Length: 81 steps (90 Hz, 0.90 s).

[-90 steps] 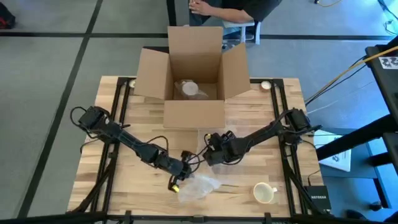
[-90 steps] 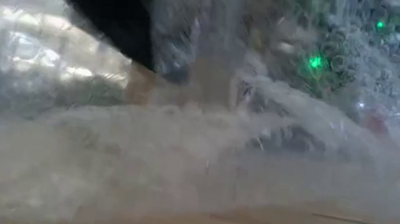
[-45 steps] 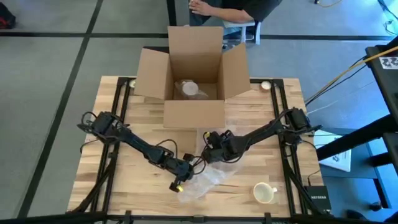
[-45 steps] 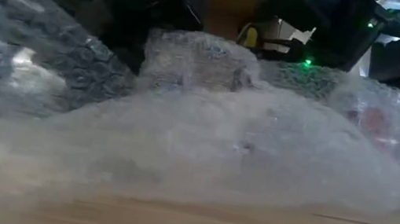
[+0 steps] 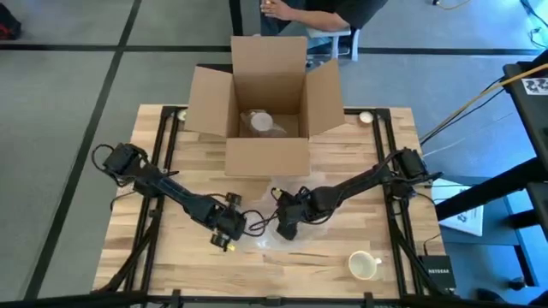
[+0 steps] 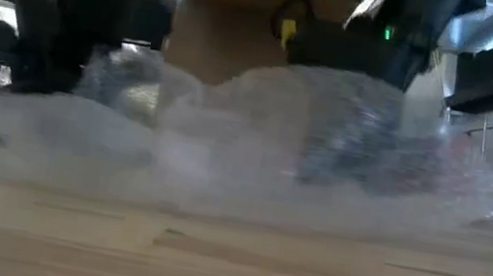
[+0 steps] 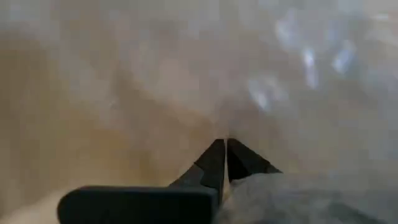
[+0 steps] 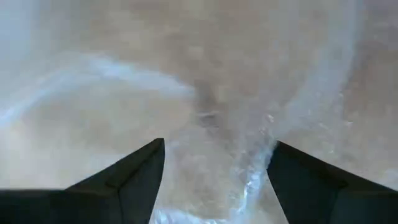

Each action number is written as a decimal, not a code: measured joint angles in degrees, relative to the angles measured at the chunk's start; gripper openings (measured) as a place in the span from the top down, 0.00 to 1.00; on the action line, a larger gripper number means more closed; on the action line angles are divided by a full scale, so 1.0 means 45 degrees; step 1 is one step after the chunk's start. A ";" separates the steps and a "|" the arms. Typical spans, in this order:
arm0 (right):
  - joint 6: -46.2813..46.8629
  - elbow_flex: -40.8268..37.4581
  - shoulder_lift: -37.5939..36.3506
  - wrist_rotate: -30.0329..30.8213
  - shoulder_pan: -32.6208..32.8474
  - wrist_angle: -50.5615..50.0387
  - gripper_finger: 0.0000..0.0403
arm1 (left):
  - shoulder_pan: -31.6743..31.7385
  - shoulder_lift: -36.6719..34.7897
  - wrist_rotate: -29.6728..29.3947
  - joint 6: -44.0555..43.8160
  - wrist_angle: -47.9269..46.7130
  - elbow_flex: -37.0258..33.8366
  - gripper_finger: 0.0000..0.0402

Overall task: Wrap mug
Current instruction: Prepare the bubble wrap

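Between your two grippers lies the bubble wrap (image 5: 261,242): left gripper (image 7: 222,163) pinched on it, right gripper (image 8: 214,180) spread. Mug (image 5: 365,265) sits well apart; sheet may tear.

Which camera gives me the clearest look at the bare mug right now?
The high view: the mug sits unwrapped near the table's front right, apart from both claws. The low view is filled by bubble wrap; neither wrist view shows the mug.

Even overhead light; low and wrist views blurred, out of focus.
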 joint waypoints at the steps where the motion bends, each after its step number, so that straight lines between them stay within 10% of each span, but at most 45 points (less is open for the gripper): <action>1: -0.0106 0.0080 0.0000 -0.0046 0.0002 -0.0044 0.36 | 0.0011 -0.0045 -0.0073 -0.0009 -0.0109 0.0000 1.00; 31: -0.1664 0.1453 -0.0049 0.3306 -0.0167 -0.1501 0.36 | -0.1087 -0.2563 0.0193 -0.0872 0.0646 0.0024 1.00; 81: 0.1267 -0.0717 0.1234 0.2664 -0.1334 0.0108 0.36 | -0.5394 -0.2872 0.3027 -0.6875 0.2036 0.0031 1.00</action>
